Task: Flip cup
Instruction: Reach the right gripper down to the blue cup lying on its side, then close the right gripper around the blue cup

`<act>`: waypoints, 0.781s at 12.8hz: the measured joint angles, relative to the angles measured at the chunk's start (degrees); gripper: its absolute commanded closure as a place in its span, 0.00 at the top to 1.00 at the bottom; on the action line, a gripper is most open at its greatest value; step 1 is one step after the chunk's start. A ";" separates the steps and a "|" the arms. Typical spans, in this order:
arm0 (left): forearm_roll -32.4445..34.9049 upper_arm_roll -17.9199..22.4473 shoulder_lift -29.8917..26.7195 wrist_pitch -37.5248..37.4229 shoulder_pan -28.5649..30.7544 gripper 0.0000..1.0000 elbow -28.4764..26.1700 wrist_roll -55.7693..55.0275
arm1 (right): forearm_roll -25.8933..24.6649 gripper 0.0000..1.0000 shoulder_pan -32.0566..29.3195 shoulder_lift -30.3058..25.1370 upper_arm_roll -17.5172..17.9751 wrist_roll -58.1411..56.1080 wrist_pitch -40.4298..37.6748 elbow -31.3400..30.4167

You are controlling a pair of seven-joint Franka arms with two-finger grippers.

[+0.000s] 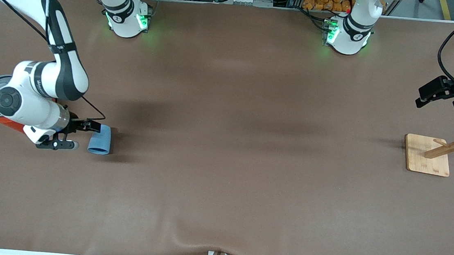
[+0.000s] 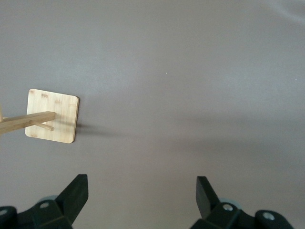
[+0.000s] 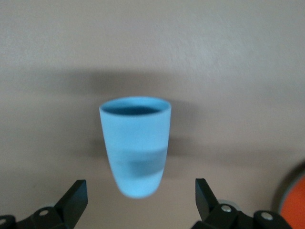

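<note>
The light-blue cup (image 1: 99, 139) lies on its side on the brown table near the right arm's end, its mouth turned toward the bottom edge of the front view. My right gripper (image 1: 87, 136) is low at the cup's base end and open. In the right wrist view the cup (image 3: 136, 145) fills the middle, and its narrow base reaches just between the two black fingertips of that gripper (image 3: 140, 182) without touching them. My left gripper (image 1: 419, 98) waits open over the table at the left arm's end, with nothing between its fingers (image 2: 78, 188).
A large orange can (image 1: 5, 125) with a grey lid stands beside the right gripper, partly hidden by the right arm; its edge shows as an orange patch (image 3: 293, 200). A wooden rack on a square base (image 1: 426, 155) stands at the left arm's end, near the left gripper (image 2: 52, 117).
</note>
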 measured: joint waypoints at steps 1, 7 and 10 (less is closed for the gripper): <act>0.00 0.00 0.00 0.00 0.00 1.00 0.00 0.00 | -0.01 1.00 0.14 1.30 0.09 -0.68 2.17 0.02; 0.00 0.00 0.01 -0.40 0.00 1.00 0.00 0.00 | -0.03 1.00 0.66 7.61 0.13 -1.43 7.90 0.05; 0.00 0.00 0.01 -0.52 0.00 1.00 0.00 0.01 | -0.03 0.73 0.68 9.23 0.15 -1.54 8.84 0.07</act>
